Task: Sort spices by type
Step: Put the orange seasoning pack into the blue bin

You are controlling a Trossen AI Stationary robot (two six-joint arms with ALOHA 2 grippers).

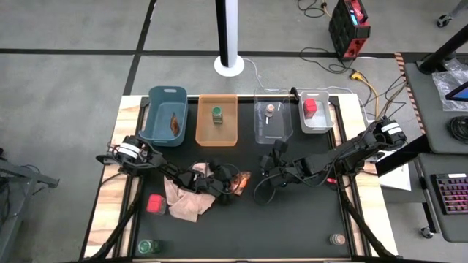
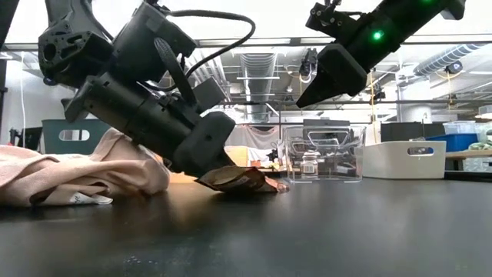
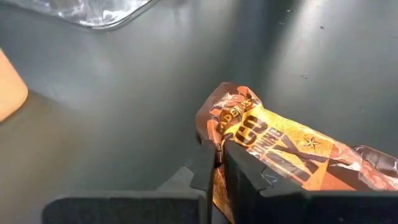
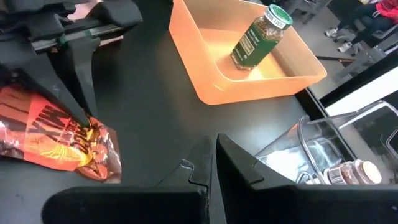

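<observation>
On the black mat just right of the crumpled pink cloth (image 1: 189, 197), the left gripper (image 3: 217, 163) has its fingers pinched on the edge of an orange-brown foil packet (image 3: 273, 146), which is crinkled, glossy, printed with dark lettering and lies flat. Further right, the right gripper (image 4: 213, 155) hangs above the mat with fingers closed, holding nothing.

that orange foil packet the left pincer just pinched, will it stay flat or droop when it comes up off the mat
Probably droop: the foil packet looks crinkled and thin, and the left pincer is shut on one end only, so the free end likely sags. It looks light, so lifting should be easy. The glossy foil may slip in such a narrow edge grip.
</observation>
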